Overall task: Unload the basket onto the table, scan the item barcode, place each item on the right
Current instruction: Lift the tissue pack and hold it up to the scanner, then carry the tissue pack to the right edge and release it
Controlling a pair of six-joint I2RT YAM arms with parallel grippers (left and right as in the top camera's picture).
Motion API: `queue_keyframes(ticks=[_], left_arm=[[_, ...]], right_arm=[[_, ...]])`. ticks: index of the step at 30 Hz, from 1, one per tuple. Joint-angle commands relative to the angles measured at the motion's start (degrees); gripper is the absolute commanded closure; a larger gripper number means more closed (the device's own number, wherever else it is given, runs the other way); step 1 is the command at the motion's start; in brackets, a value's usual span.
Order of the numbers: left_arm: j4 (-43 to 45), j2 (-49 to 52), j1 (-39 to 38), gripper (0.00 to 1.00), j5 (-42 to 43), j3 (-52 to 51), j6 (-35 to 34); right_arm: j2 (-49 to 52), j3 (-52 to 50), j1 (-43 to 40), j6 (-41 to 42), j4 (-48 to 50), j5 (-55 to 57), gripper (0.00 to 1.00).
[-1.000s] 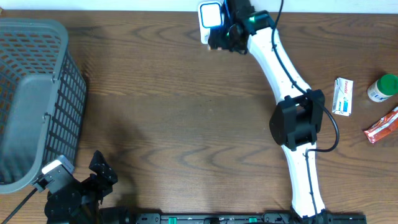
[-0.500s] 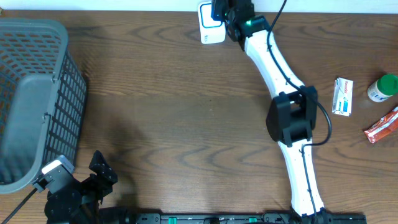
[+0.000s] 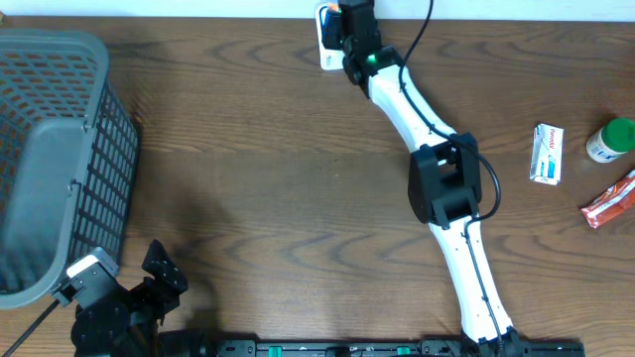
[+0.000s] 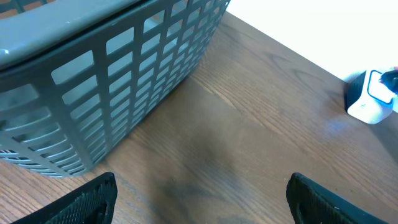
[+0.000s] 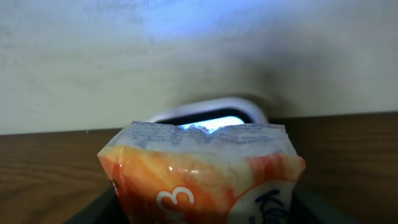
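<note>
An orange and white snack packet (image 5: 199, 180) fills the lower half of the right wrist view, gripped between the dark fingers of my right gripper (image 5: 202, 211). Just behind its crimped top edge stands the white barcode scanner (image 5: 208, 115), its window glowing blue against the wall. From overhead, my right gripper (image 3: 349, 22) reaches over the scanner (image 3: 323, 45) at the table's far edge and hides most of it. My left gripper (image 4: 202, 202) hovers well above the table at the near left with its fingers (image 4: 93, 199) wide apart and nothing between them.
A grey mesh basket (image 3: 60, 149) takes up the left side, close to the left arm. At the right edge lie a white box (image 3: 547, 153), a green-capped bottle (image 3: 610, 139) and a red packet (image 3: 610, 200).
The right arm has moved out toward the far edge, bringing the packet over the scanner. The left arm has not moved.
</note>
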Motion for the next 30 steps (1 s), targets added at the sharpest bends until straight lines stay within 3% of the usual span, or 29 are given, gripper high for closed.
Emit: queue_keyframes(ticks=[1, 6, 10, 15, 20, 24, 30], left_arm=[[-0.09, -0.04, 0.24, 0.13, -0.48, 0.00, -0.50], [-0.09, -0.04, 0.24, 0.13, -0.48, 0.00, -0.50], [-0.09, -0.04, 0.24, 0.13, -0.48, 0.00, -0.50], [-0.09, -0.04, 0.24, 0.13, -0.48, 0.00, -0.50], [-0.09, -0.04, 0.24, 0.13, -0.48, 0.00, -0.50], [-0.09, -0.04, 0.24, 0.12, -0.48, 0.00, -0.50], [-0.11, -0.04, 0.24, 0.13, -0.48, 0.00, -0.50]], right_arm=[[0.83, 0.87, 0.74, -0.26, -1.55, 1.99, 0.44], [-4.70, 2.16, 0.09, -2.16, -12.52, 1.25, 0.46], [-12.02, 2.19, -0.68, -5.97, -28.11, 2.47, 0.46], [-18.21, 2.19, -3.26, -6.71, -48.92, 9.51, 0.45], [-18.27, 1.66, -8.72, -2.95, -65.42, 18.88, 0.43], [-17.59, -0.98, -15.17, 0.48, -72.35, 20.83, 0.44], [-17.59, -11.34, -25.05, 6.45, -70.77, 17.25, 0.46]])
